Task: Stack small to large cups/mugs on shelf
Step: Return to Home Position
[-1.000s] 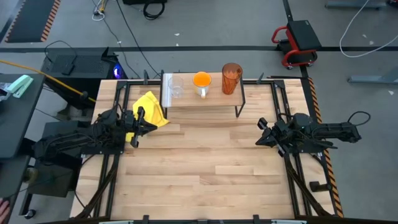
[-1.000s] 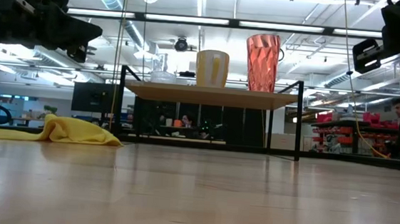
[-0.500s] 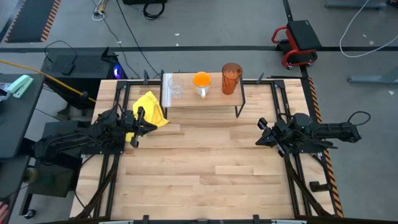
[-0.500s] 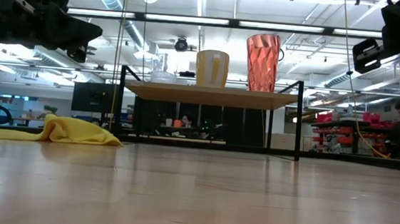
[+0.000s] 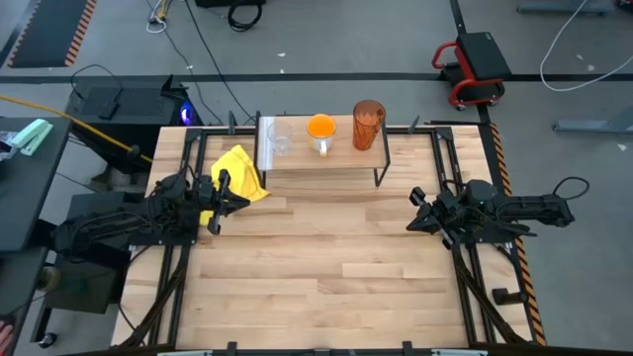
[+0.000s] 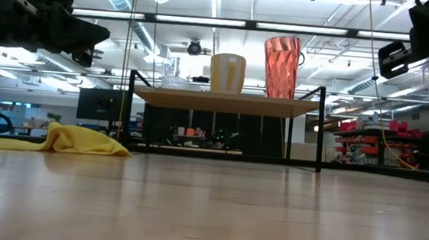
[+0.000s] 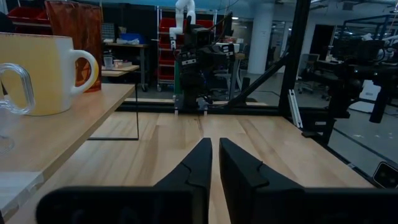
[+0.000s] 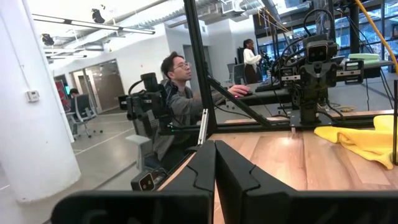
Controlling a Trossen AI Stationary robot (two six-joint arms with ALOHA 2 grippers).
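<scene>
Three cups stand in a row on the shelf (image 5: 321,163), a light-wood board on thin black legs at the table's far side: a small clear glass cup (image 5: 281,139) at its left end, a pale yellow mug (image 5: 320,130) with a white handle in the middle, a tall amber tumbler (image 5: 368,125) at its right end. All three stand upright on their bases in the low view too: glass (image 6: 175,79), mug (image 6: 227,73), tumbler (image 6: 281,67). My left gripper (image 5: 226,189) hovers shut by the table's left edge, my right gripper (image 5: 416,213) shut near the right edge. Neither touches anything.
A yellow cloth (image 5: 240,175) lies crumpled on the table left of the shelf, just beyond my left gripper. The wide middle and near part of the wooden tabletop (image 5: 326,267) is bare. People sit at desks in the room beyond the table.
</scene>
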